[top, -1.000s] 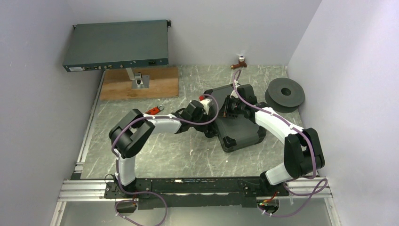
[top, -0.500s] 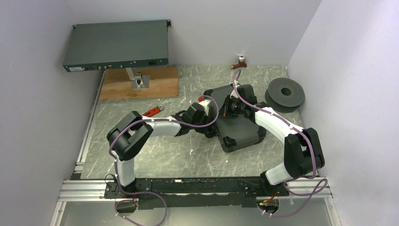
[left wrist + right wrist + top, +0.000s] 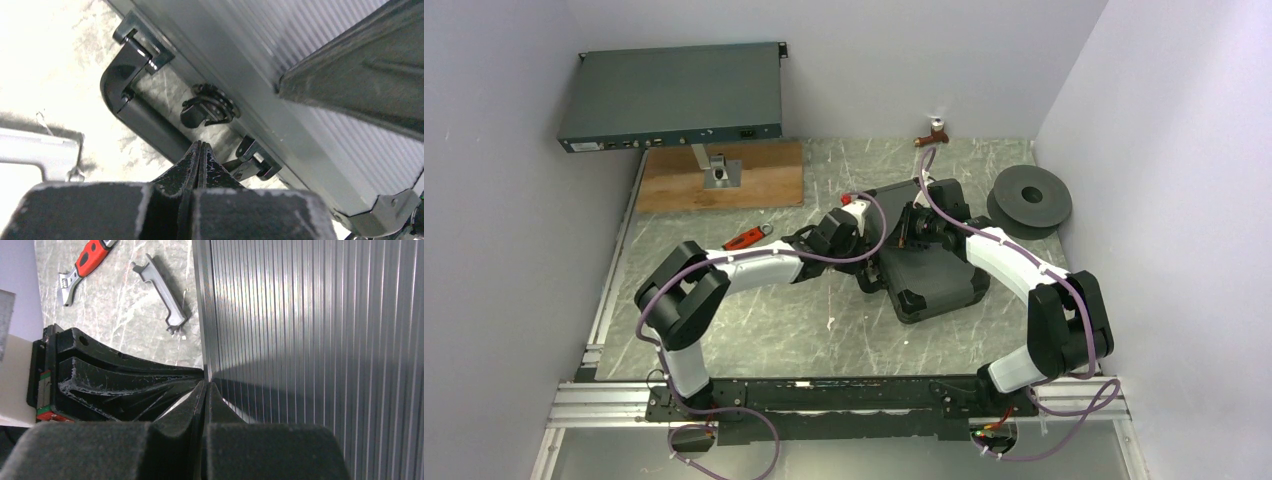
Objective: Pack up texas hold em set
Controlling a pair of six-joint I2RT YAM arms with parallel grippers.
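On the grey table (image 3: 804, 320), the left claw (image 3: 200, 146), closed and empty, sits just beside the handle (image 3: 118, 91) of the black case (image 3: 939, 282) while the closed right claw (image 3: 206, 386) meets its ribbed lid (image 3: 310, 340).

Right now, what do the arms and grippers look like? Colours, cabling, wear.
Both the left arm and right arm: white link shells, black joint housings, a purple cable run loosely along each. The left gripper and right gripper: black, wedge-shaped fingers, whitish scuffs on the edges.
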